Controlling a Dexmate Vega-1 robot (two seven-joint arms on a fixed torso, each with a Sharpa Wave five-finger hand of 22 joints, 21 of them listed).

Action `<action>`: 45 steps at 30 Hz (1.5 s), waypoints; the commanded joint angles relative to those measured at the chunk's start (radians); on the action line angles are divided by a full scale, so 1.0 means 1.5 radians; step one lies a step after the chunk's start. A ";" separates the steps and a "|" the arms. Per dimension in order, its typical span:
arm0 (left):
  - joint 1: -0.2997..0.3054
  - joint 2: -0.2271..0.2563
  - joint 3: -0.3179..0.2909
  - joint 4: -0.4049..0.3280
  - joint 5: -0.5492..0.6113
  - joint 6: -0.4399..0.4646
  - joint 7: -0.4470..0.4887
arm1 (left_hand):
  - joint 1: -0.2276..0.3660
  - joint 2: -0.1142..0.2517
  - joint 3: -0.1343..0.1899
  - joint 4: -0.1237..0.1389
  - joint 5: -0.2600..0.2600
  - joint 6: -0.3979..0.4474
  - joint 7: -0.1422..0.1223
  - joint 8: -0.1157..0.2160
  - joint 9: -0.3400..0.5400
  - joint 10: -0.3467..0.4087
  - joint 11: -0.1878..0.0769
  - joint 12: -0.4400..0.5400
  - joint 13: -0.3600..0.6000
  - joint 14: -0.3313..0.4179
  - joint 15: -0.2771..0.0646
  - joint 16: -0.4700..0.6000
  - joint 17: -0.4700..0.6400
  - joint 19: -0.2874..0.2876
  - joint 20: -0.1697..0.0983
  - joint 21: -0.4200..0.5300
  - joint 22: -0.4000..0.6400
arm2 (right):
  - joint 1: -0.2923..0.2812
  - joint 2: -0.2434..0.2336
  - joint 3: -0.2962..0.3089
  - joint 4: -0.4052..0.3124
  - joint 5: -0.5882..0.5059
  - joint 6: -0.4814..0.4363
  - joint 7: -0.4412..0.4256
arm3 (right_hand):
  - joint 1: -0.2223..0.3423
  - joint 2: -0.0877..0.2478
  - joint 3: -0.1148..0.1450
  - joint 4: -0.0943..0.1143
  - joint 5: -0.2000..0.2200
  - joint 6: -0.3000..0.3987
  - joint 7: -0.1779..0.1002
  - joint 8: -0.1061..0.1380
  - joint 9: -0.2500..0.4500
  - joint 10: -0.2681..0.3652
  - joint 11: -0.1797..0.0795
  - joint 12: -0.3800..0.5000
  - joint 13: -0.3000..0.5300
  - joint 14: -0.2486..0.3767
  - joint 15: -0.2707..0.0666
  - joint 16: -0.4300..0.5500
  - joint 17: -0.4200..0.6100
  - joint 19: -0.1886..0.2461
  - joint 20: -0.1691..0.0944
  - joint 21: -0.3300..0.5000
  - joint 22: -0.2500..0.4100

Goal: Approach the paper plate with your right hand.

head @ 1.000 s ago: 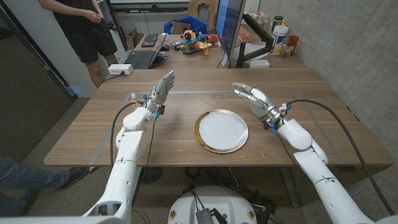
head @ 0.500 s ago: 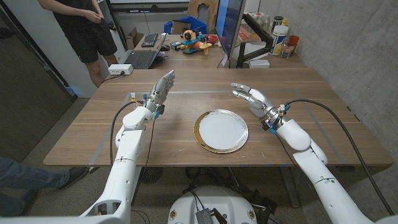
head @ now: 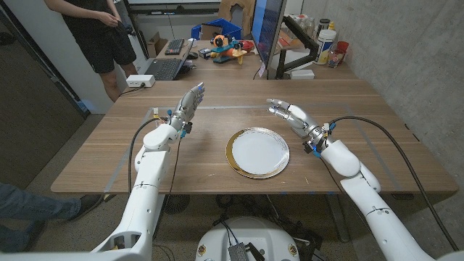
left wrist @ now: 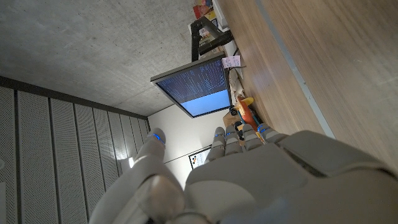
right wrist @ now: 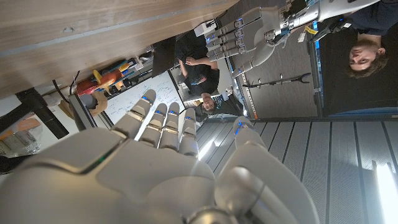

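A white paper plate (head: 258,153) with a gold rim lies on the wooden table (head: 217,130), near its front middle. My right hand (head: 292,117) hovers open just beyond the plate's far right rim, fingers close together and stretched toward the table's middle, holding nothing. My left hand (head: 188,106) stands raised over the table's left part, well away from the plate, fingers straight and empty. The right wrist view looks along my right hand (right wrist: 155,168) and catches my left hand (right wrist: 245,31) across the table. The left wrist view shows my left hand (left wrist: 249,174) with the monitor beyond it.
A second desk behind the table carries a laptop (head: 163,69), a monitor (head: 270,29), toys and bottles. A person (head: 98,32) stands at the back left; a leg (head: 36,206) shows at the near left. A concrete wall runs along the right.
My right hand has drifted a little leftward and toward the plate over the second. The left hand and the plate have stayed put.
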 commanded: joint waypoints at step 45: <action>-0.006 0.003 0.002 0.005 0.009 0.006 -0.002 | 0.003 0.008 0.000 -0.005 -0.002 0.008 0.002 0.002 0.003 -0.004 -0.004 0.002 0.001 -0.010 -0.004 0.000 0.001 0.000 -0.021 -0.007 0.003 | 0.007 -0.014 -0.020 0.019 -0.112 0.064 -0.075 | 0.006 -0.005 0.002 -0.007 0.011 0.010 -0.008 0.001 0.004 0.019 -0.011 0.002 0.003 0.021 -0.010 0.005 0.000 0.018 -0.003 0.004 0.002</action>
